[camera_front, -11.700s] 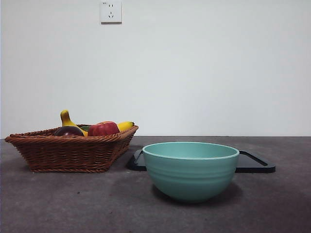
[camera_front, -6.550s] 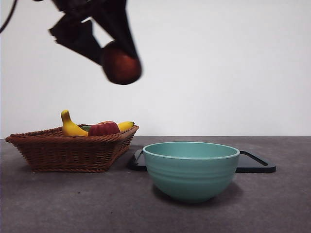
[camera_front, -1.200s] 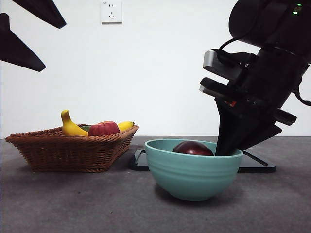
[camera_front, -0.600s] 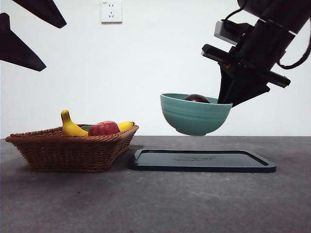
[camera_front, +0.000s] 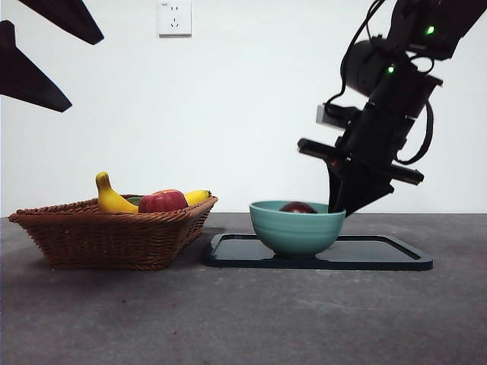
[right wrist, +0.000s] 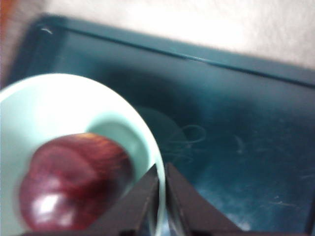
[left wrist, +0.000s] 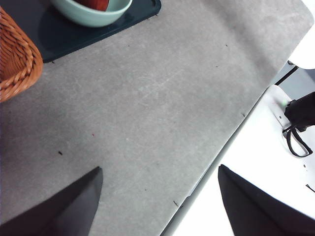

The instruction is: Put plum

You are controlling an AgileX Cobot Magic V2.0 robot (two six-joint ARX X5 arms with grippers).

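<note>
Right fingers (right wrist: 162, 196) pinch bowl (camera_front: 297, 226) rim on tray (camera_front: 380, 257); right wrist view shows plum (right wrist: 74, 182) inside bowl, front only its top. Left fingers (left wrist: 157, 201) spread wide above grey bench (left wrist: 147, 108).

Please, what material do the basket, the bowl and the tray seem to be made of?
The basket: woven brown wicker, its strands visible. The bowl: probably glazed ceramic or plastic, smooth mint green with a soft sheen. The tray: probably dark plastic, smooth, slightly reflective.
</note>
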